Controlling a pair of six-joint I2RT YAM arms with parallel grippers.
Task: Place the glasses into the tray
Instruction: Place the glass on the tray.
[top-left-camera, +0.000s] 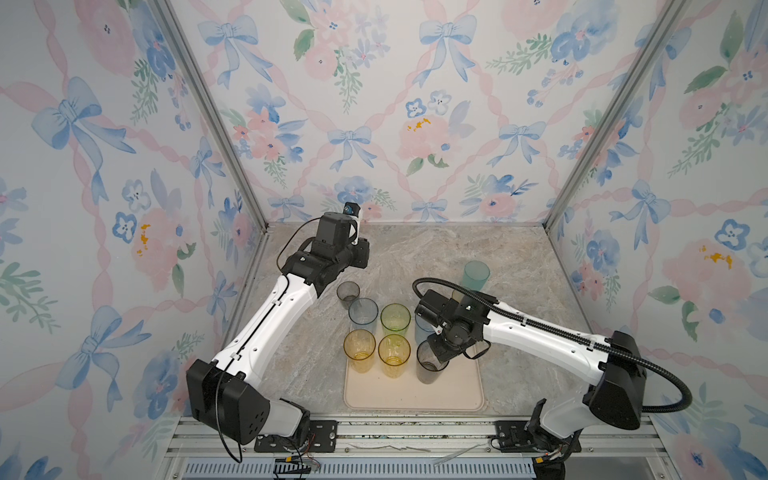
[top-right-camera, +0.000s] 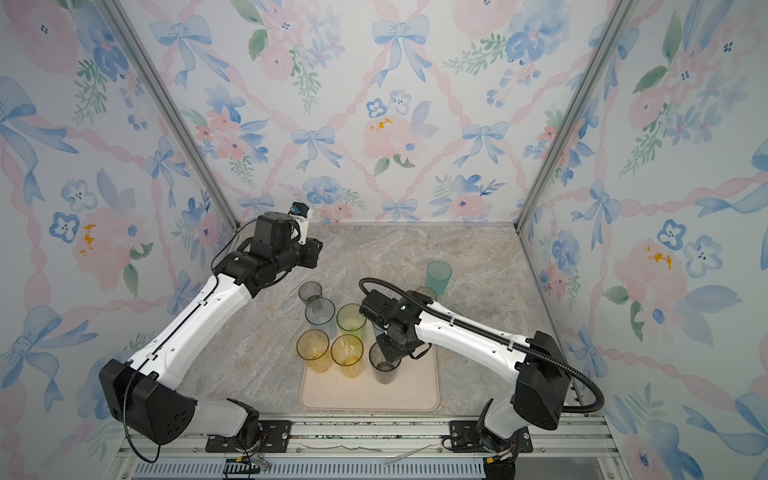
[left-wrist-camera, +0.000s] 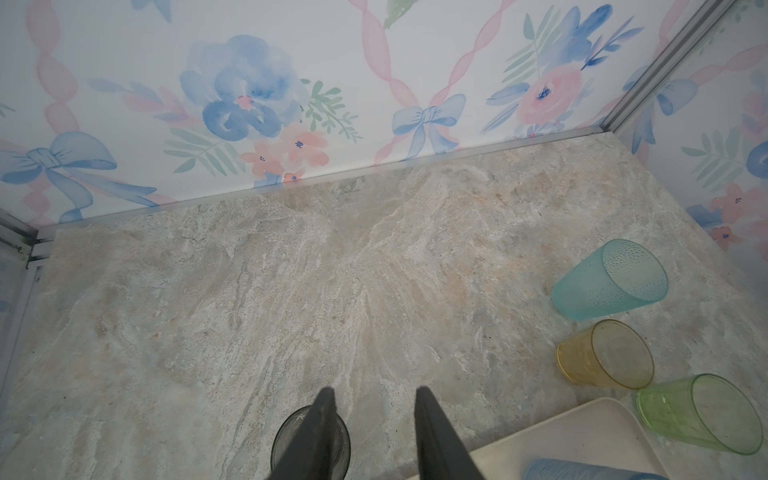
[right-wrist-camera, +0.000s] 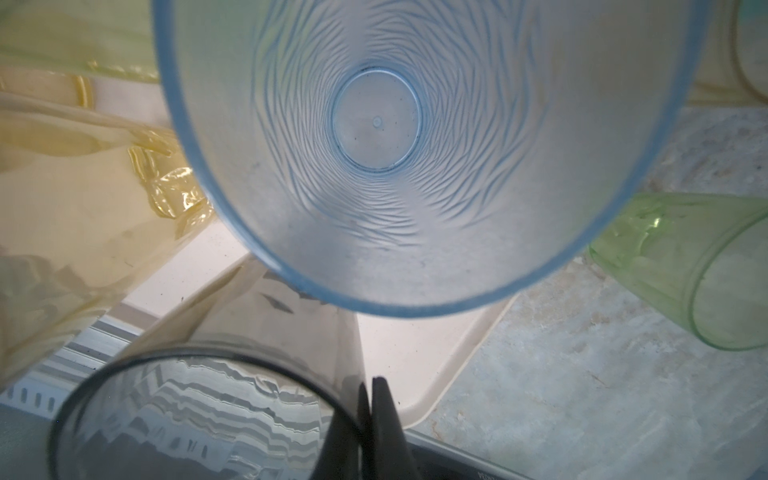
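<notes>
On the marble table (top-left-camera: 415, 257), the right gripper (right-wrist-camera: 370, 415) is pinching the tall grey glass (right-wrist-camera: 187, 415) by its rim in the tray (top-left-camera: 415, 395); the left gripper (left-wrist-camera: 374, 436) is hanging parted by a short grey glass (top-left-camera: 348, 291).

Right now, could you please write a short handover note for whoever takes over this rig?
Right gripper: shut on the rim of the tall smoky glass, upright over the tray; whether it rests there is unclear.
Left gripper: open, empty, by the short smoky glass on the table.
Done: amber glass, yellow glass and frosted blue glass stand on the tray.
To do: short smoky glass, teal glass, short amber glass and short green glass are on the table.
Unclear: grey-blue glass and tall green glass at the tray's far edge.
</notes>
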